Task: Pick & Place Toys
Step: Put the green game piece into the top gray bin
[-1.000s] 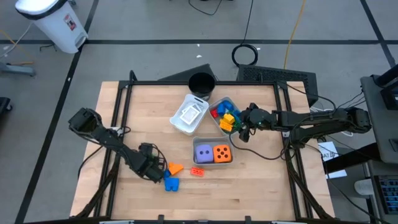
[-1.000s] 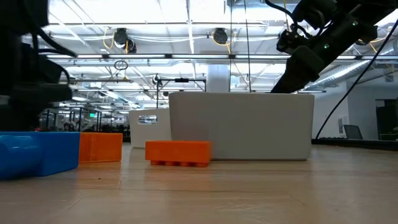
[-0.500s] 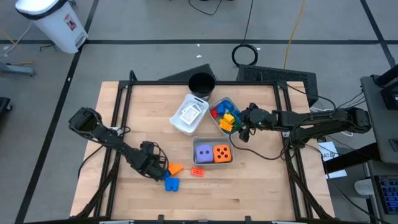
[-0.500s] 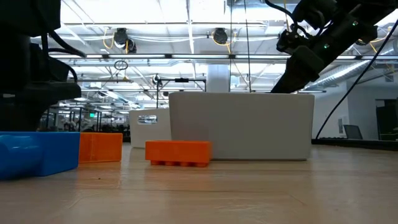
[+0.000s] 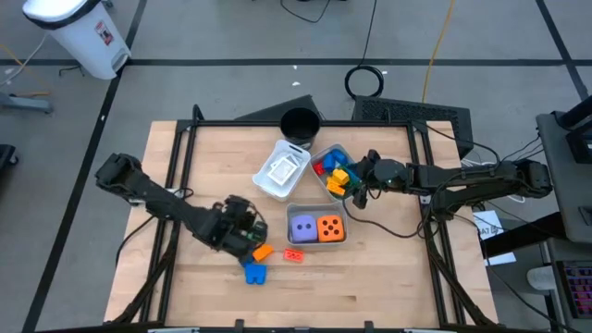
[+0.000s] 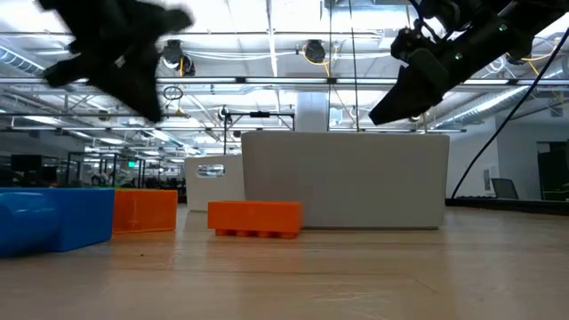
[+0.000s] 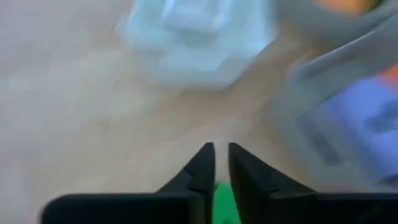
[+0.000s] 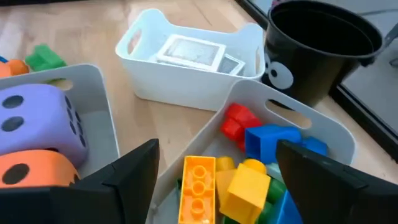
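left gripper (image 5: 248,231), raised off the wooden surface (image 5: 388,277), jaws nearly closed, empty; right gripper (image 8: 214,186) jaws apart over the block tray (image 8: 323,134).

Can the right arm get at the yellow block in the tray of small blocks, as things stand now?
Probably yes. The right gripper hangs open just above the tray of small blocks, and the yellow block lies on top of the pile, between its fingers in the right wrist view, uncovered.

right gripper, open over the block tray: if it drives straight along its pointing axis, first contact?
Probably the yellow blocks in the translucent tray, directly between the right gripper's open fingers. Depth is unclear; the tray's near wall could come first.
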Robot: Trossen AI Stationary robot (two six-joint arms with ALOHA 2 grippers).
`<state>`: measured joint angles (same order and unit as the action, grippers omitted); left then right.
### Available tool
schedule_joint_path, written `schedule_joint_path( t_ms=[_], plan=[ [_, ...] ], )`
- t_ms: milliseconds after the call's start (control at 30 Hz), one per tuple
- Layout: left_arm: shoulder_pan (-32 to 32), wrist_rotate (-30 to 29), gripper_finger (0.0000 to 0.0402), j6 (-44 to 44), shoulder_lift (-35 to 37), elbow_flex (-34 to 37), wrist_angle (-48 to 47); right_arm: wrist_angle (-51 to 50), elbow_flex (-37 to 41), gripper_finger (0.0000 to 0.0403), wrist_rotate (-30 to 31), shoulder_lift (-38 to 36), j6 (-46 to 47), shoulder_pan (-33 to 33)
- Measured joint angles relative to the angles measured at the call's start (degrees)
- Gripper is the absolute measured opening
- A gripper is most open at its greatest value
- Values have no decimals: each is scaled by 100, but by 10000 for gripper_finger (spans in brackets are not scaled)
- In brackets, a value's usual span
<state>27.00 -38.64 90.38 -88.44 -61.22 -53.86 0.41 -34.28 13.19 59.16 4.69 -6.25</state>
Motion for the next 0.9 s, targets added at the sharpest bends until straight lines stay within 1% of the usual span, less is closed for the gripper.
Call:
schedule_joint_path(
  t_ms=[67, 100, 167, 233, 300, 400, 500, 633, 667, 767, 900],
  plan=[
    [-105, -271, 16, -720, 7, -259, 244, 55, 0, 293, -3, 0, 0, 64],
    [-166, -293, 7, -1072, 5, -361, 342, 80, 0, 293, -4, 0, 0, 109],
    [-291, -180, 8, -1650, 2, -499, 564, 105, 0, 293, -4, 0, -6, 200],
    [-393, 128, 23, -2175, 4, -522, 905, 109, 0, 293, -4, 0, -109, 292],
    [-480, 567, 44, -2493, -1, -522, 1030, 109, 0, 293, -4, 2, -201, 373],
    [-581, 1242, 86, -2578, 0, -487, 894, 111, 0, 293, -2, 2, -303, 456],
    [-599, 1618, 139, -2541, 0, -283, 744, 113, 0, 293, -4, 2, -378, 488],
    [-539, 2105, 213, -2415, -1, 184, 856, 115, 0, 293, -2, 2, -385, 486],
    [-518, 2164, 228, -2409, -2, 332, 994, 128, 0, 293, -2, 2, -385, 486],
    [-474, 2230, 264, -2605, -3, 811, 1814, 185, 0, 293, -2, 2, -385, 486],
    [-489, 2271, 289, -3037, -4, 1339, 2867, 194, 0, 293, -2, 2, -385, 486]
  ],
)
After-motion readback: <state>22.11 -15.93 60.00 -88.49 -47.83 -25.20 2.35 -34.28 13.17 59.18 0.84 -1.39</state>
